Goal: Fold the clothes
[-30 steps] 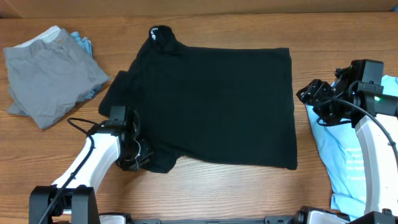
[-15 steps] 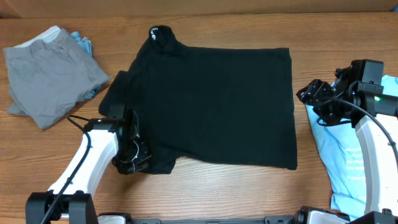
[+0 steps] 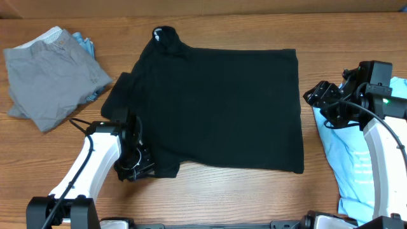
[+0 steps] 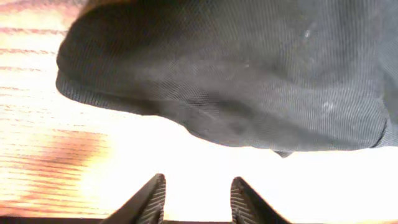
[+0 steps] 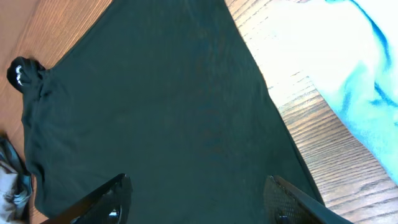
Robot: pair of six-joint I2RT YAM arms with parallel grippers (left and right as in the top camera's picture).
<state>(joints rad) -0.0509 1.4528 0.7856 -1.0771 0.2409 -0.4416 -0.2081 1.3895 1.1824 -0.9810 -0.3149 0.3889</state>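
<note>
Black knitted fabric, a plain short-sleeved T-shirt [image 3: 216, 108], is found spread flat across the middle of the brown wooden table [image 3: 254, 197]. A small bunched part bearing a tiny white label [image 3: 158, 34] is noted at its far left corner. A sleeve is seen to project at the left side, and the near left corner is rumpled.

The left gripper [image 3: 137, 166] is positioned at that near left corner. In the left wrist view its fingers [image 4: 152, 198] are seen parted, with only bare table between them; the rounded fabric edge [image 4: 217, 118] lies just ahead of the tips and is not held.

The right gripper [image 3: 316, 95] is placed just beside the right edge of the T-shirt. In the right wrist view its fingers [image 5: 102, 200] are spread wide above the black cloth, and nothing is clasped.

A folded grey garment [image 3: 51, 76] is recorded at the far left of the table, almost touching the T-shirt. A light-blue tee [image 3: 356, 159] with white print is recorded along the right side, partly under the right arm.
</note>
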